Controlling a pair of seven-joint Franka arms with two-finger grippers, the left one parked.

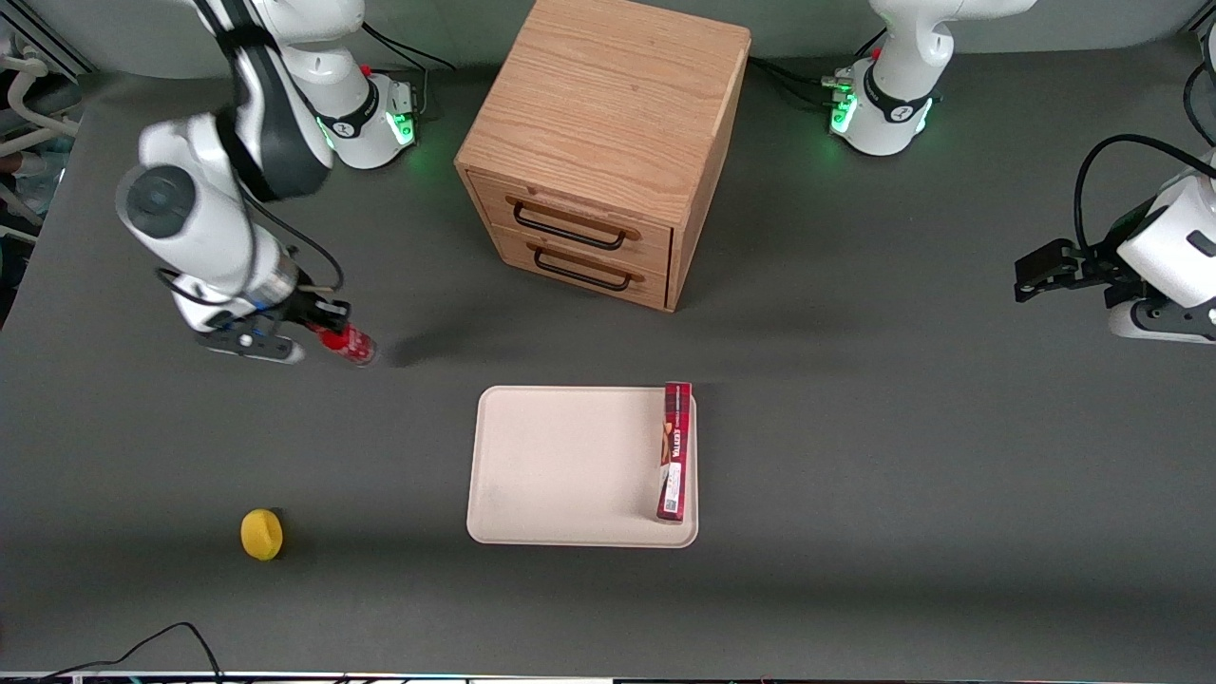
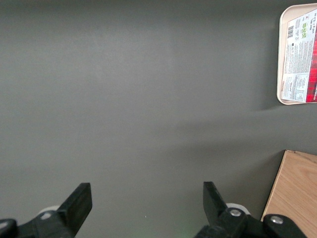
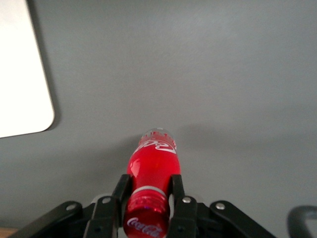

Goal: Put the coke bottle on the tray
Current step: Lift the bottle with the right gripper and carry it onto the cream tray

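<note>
My right gripper (image 1: 328, 334) is shut on the neck of the coke bottle (image 1: 350, 344), a small red bottle with a red cap and clear base, and holds it off the table toward the working arm's end. In the right wrist view the gripper (image 3: 148, 191) clamps the bottle (image 3: 152, 161) just below its cap, base pointing away. The cream-beige tray (image 1: 560, 465) lies on the table nearer the front camera than the drawer cabinet; a corner of it shows in the right wrist view (image 3: 22, 74).
A long red box (image 1: 674, 451) lies on the tray along its edge toward the parked arm. A wooden two-drawer cabinet (image 1: 598, 142) stands farther from the front camera. A yellow lemon (image 1: 261, 534) lies near the table's front edge.
</note>
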